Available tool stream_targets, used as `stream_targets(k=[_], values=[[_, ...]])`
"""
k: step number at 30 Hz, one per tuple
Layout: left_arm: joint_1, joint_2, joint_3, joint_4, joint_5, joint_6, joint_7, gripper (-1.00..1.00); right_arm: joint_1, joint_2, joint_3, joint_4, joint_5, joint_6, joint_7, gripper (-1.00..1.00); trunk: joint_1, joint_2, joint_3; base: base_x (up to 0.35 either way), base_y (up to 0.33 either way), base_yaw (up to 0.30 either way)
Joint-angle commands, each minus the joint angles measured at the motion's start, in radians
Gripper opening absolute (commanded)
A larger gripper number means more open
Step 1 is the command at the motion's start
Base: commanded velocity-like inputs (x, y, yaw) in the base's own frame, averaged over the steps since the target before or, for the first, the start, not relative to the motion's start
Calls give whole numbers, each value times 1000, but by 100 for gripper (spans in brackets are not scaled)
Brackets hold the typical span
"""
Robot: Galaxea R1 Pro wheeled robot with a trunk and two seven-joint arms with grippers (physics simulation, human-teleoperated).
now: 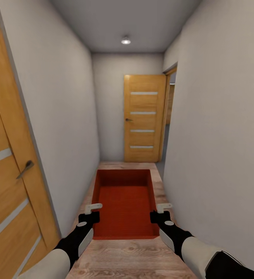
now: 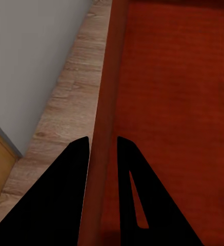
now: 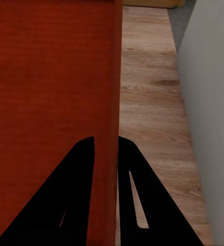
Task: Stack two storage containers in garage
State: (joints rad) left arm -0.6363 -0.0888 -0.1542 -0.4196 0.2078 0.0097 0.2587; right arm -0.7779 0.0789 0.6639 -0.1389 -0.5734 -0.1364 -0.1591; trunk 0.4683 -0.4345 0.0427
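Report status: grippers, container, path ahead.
Left gripper and right gripper shut on storage container walls. Hallway narrow, open door ahead.

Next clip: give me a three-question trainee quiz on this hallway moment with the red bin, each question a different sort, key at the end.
1. True or false: each gripper pinches a side wall of the storage container, one finger inside and one outside.
2. Multiple choice: where does the open wooden door stand? A) at the far end of the corridor, toward the right B) right beside the left gripper C) behind the container's near wall
3. Fill in: the floor under the container is light ____ planking.

Key: 1 true, as both wrist views show at the left gripper and right gripper. 2 A. 3 wood.
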Motion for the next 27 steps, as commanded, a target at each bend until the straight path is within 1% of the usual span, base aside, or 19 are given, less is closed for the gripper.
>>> stream_targets(k=[1,27], values=[[1,0,-16,-1,-1,1,45,-100,-1,10,-63,-4,-23,-6,-9,-100,1,-1,0,323,0,0],[1,0,-16,-1,-1,1,45,-100,-1,10,-63,-4,-23,-4,-9,-100,1,-1,0,323,0,0]])
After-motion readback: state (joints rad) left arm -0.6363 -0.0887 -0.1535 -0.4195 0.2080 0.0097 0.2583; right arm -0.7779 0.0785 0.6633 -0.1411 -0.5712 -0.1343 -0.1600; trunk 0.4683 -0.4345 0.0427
